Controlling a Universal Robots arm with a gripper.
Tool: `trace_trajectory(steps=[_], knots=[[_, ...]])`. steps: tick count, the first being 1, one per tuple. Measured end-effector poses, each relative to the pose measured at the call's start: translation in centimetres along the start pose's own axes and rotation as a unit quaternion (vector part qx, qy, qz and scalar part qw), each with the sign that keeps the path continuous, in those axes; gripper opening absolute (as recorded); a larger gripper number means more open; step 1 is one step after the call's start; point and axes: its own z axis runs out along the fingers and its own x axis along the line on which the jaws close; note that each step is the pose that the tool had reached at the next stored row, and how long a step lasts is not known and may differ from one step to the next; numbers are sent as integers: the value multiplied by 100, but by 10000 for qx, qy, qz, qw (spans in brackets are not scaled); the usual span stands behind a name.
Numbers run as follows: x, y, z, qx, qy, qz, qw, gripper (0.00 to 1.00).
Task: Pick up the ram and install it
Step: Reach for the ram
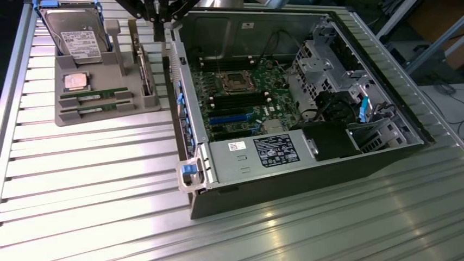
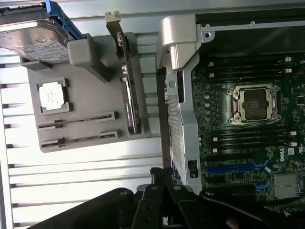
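Two green ram sticks (image 1: 94, 96) (image 1: 93, 111) lie side by side in slots at the front of a grey parts tray (image 1: 108, 117). The wrist view has the same pair (image 2: 78, 121) (image 2: 78, 139) beside the tray's bare floor (image 2: 90, 102). My gripper (image 1: 158, 30) hangs above the gap between the tray and the open computer case (image 1: 290, 179), by the case's left wall and well away from the ram. Its dark fingers (image 2: 159, 183) are shut with nothing between them. Black memory slots (image 1: 239, 100) (image 2: 252, 139) on the motherboard flank the bare processor socket (image 1: 236, 81).
The tray also carries a hard drive (image 1: 73, 35), a square silver processor chip (image 1: 75, 81) and an upright expansion card (image 1: 145, 68). Inside the case sit a power supply (image 1: 268, 152), cables and a drive cage (image 1: 326, 60). All of it rests on a ribbed metal table (image 1: 94, 163).
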Motion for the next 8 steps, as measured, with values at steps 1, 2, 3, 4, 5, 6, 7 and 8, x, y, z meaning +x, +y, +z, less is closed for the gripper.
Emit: trace_trajectory(steps=[1,2,3,4,5,6,7,8], knots=[[3,0,0,0,0,0,10000,10],[7,0,0,0,0,0,10000,10],[12,-1,0,0,0,0,10000,10],[17,-1,0,0,0,0,10000,10],[23,-2,0,0,0,0,10000,10],[31,-2,-1,0,0,0,10000,10],[34,-3,-1,0,0,0,10000,10],[38,-3,-1,-1,0,0,10000,10]])
